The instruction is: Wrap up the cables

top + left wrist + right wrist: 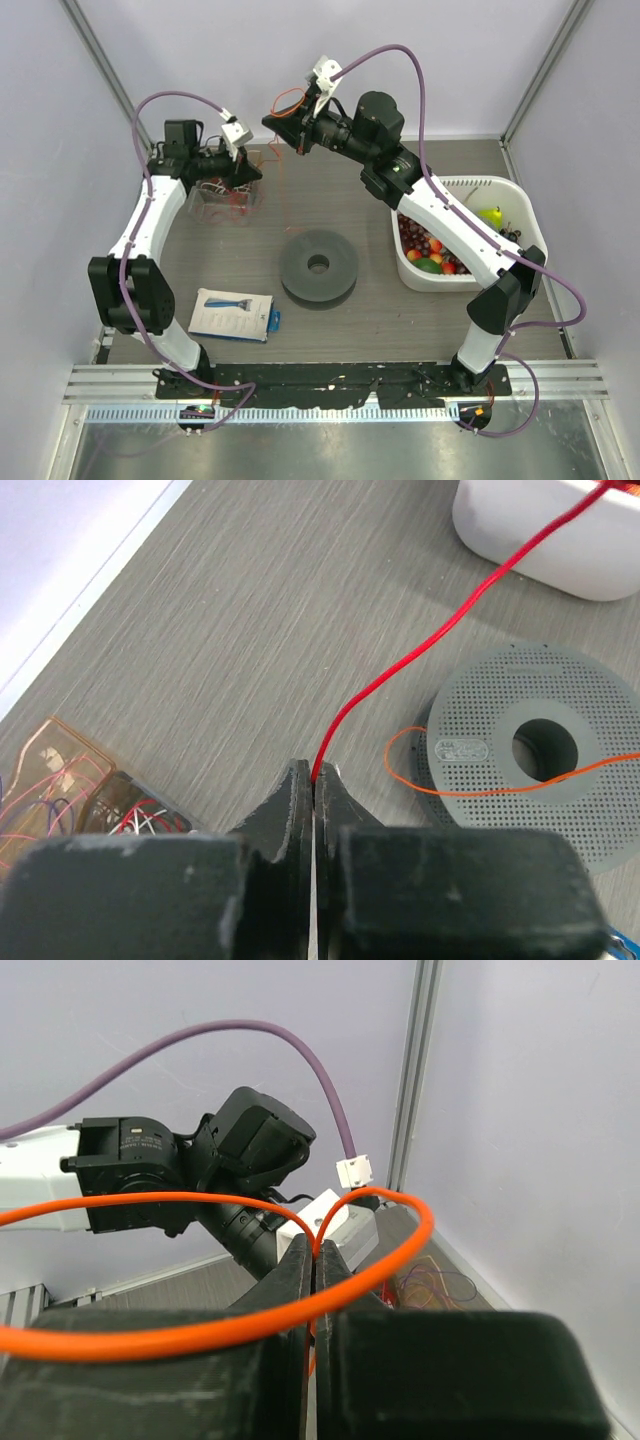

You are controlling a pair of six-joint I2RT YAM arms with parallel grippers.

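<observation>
Judging the cables (100, 1344) first, we take them to be very light, limp and thread-thin. They will sag and curl rather than hold a shape, and a smooth jacket may slip through a loose pinch. We think the best hold is a firm pinch close to a free end, with the slack kept short so that each turn lies flat.

The left gripper (318, 780) has its jaws pressed together on a red strand, which rises from the pinch toward the upper right. The right gripper (313, 1250) is likewise clamped on an orange strand, which loops around in front of it, lifted above the far part of the worktop (250, 600). A further orange length lies across the grey spool (480, 695).

We count two pinched strands, one per gripper, and can tell by their colours that they are two cables. More thin wires sit bunched in a clear container (70, 765) just beside the left gripper, too tangled to count.

Farther out we count one spool near the middle of the worktop, one white bin (580, 565) of fruit to the right, and one blue-and-white packet (232, 313) toward the near left.
</observation>
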